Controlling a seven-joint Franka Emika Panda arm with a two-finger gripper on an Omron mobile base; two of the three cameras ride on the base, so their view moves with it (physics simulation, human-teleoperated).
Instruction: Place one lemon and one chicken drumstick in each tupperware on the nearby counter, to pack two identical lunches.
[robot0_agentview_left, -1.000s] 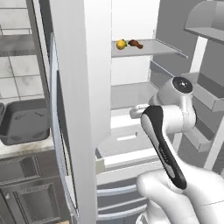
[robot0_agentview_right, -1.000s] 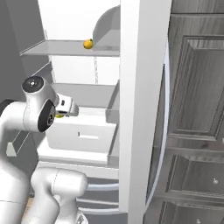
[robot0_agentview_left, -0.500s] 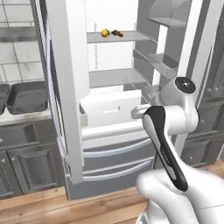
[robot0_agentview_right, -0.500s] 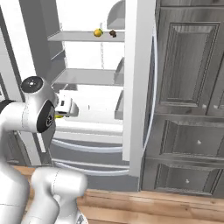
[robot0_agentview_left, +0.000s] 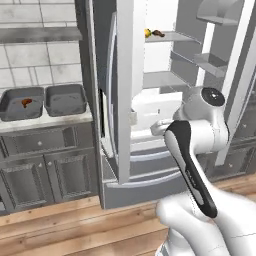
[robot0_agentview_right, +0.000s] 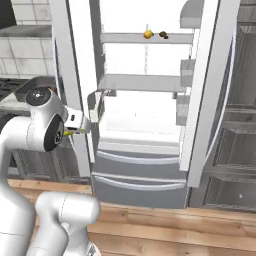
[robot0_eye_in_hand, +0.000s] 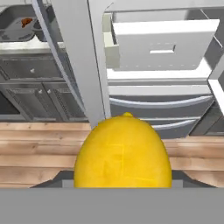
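Base has backed off from the fridge (robot0_agentview_left: 150, 90), end effector (robot0_eye_in_hand: 122, 186) gripping a lemon (robot0_eye_in_hand: 122, 153); tupperware (robot0_agentview_left: 65, 99) on the tabletop (robot0_agentview_left: 45, 121) comes into view, drop-off next.

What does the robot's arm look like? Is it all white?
Mostly white. The arm is built of smooth, rounded white shells, with a long glossy black strip down one segment. Its joints end in round caps: one is black with a small white centre, another has a dark ring around it. No loose cables show.
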